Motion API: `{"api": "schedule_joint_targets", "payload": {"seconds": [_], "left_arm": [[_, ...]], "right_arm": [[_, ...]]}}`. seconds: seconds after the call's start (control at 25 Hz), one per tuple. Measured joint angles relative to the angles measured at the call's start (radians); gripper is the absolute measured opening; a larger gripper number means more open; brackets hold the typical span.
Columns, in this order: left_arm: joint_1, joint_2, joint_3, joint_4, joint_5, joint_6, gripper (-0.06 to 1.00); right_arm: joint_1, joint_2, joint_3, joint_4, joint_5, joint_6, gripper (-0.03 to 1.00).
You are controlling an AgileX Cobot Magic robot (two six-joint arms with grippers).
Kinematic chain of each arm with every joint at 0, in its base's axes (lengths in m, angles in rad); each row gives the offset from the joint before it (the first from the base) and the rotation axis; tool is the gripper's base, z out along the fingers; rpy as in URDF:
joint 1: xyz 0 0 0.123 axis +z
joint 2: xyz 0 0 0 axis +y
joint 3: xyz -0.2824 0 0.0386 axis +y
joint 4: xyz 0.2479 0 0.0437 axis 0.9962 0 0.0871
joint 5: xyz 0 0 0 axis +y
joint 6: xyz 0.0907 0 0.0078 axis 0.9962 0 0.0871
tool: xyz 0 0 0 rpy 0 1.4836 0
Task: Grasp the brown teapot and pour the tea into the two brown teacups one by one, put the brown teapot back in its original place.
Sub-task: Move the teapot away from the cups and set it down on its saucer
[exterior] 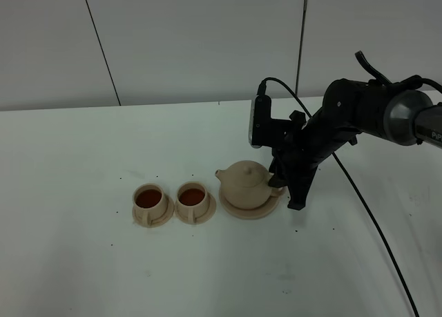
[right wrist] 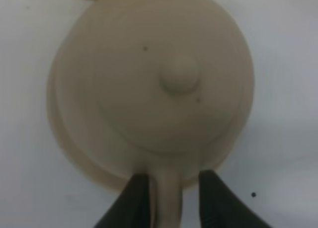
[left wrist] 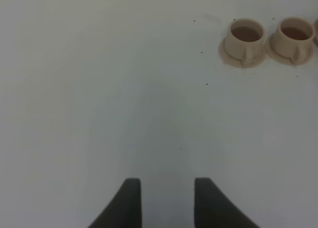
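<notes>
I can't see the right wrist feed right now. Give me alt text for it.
Seen from above, the brown teapot fills the view, lid knob up, sitting on its saucer on the white table. The right gripper has its dark jaws on either side of the teapot's handle, slightly parted rather than clamped.

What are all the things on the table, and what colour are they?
teapot: one, beige-tan, lid on, sitting on its wide saucer, right of the cups.
wide saucer: one, beige-tan, under the teapot.
teacups: two, beige-tan, side by side left of the teapot, both holding reddish-brown tea.
small saucers: two, beige-tan, one under each cup.
table: one, white, with a few tiny dark specks.
cable: one, black, trailing across the table on the right.
right tool: one, black, a finger on each side of the teapot handle, small gaps showing.
left tool: one, black, open over bare table, away from the cups.
</notes>
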Motion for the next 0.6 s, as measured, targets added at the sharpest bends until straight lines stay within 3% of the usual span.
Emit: {"api": "schedule_joint_targets", "payload": {"seconds": [0.6], "left_arm": [[0.0,0.0,0.0,0.0,0.0,0.0,0.33]], "right_arm": [[0.0,-0.05,0.0,-0.033,0.027,0.059,0.26]]}}
